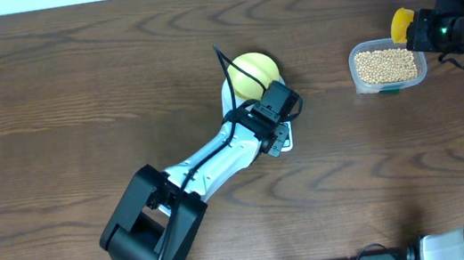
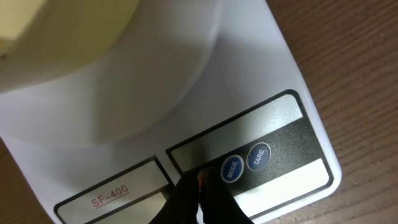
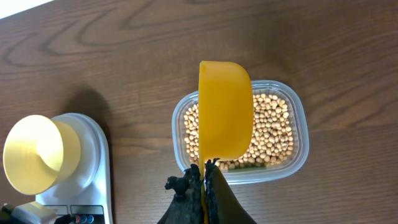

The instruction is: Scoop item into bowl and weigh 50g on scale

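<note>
Beans [image 3: 273,124], round and beige, in clear rectangular tub [image 3: 303,138]

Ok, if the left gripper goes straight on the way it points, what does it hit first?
The scale: its panel just left of the blue MODE button, likely the red button half hidden under the left gripper.

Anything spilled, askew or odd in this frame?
Nothing stands out. Visible beans are all in the tub, none on the table; the bowl sits upright on the scale; the right gripper holds the scoop.
</note>
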You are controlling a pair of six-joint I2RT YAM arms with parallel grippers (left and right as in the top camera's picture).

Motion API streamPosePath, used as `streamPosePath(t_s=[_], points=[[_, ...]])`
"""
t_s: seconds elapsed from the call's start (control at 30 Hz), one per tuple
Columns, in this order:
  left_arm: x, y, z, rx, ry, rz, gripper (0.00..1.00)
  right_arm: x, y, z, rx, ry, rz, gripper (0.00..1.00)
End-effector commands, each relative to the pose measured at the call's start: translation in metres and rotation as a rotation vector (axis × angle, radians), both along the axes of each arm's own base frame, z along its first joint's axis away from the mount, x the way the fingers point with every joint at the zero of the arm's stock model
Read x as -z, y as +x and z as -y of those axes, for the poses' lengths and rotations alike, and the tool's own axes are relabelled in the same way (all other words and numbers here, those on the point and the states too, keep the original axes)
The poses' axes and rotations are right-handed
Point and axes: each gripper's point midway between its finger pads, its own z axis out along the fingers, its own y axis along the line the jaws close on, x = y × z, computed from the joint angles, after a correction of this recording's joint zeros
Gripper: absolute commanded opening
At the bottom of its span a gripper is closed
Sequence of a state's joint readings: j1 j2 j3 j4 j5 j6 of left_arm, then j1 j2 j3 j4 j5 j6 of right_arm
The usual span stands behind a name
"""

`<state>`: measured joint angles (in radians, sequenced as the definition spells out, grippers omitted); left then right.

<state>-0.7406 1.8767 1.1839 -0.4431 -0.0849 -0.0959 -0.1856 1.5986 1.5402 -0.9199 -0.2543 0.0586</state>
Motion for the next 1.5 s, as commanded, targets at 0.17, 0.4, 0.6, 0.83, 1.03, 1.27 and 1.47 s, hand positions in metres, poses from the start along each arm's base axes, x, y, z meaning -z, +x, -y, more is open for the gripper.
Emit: streamPosePath(t_s=[0.17,0.4,0.6,0.83,1.03,1.27,1.47], points=[[0.004,0.001,-0.004,0.007,0.017,0.007,0.08,-0.007,0.002,-0.003,-0.020,-0.007,0.021,0.01],[0.015,-0.001,-0.007,0.004,0.033,-0.012,0.08,-0.007,0.002,-0.003,-0.020,-0.006,0.021,0.01],[0.019,-0.004,-0.009,0.003,0.042,-0.022,0.08,-0.007,0.002,-0.003,-0.020,-0.006,0.021,0.01],[0.032,-0.009,-0.013,-0.003,0.061,-0.049,0.08,-0.007,0.002,-0.003,-0.020,-0.007,0.021,0.01],[0.039,-0.016,-0.016,0.002,0.067,-0.079,0.08,-0.007,0.002,-0.003,-0.021,-0.007,0.021,0.01],[0.027,-0.012,-0.012,0.005,0.046,-0.054,0.08,-0.007,0.002,-0.002,-0.020,-0.007,0.022,0.01],[-0.022,-0.002,-0.003,0.006,-0.039,0.042,0.08,-0.008,0.003,-0.002,-0.020,-0.008,0.024,0.01]])
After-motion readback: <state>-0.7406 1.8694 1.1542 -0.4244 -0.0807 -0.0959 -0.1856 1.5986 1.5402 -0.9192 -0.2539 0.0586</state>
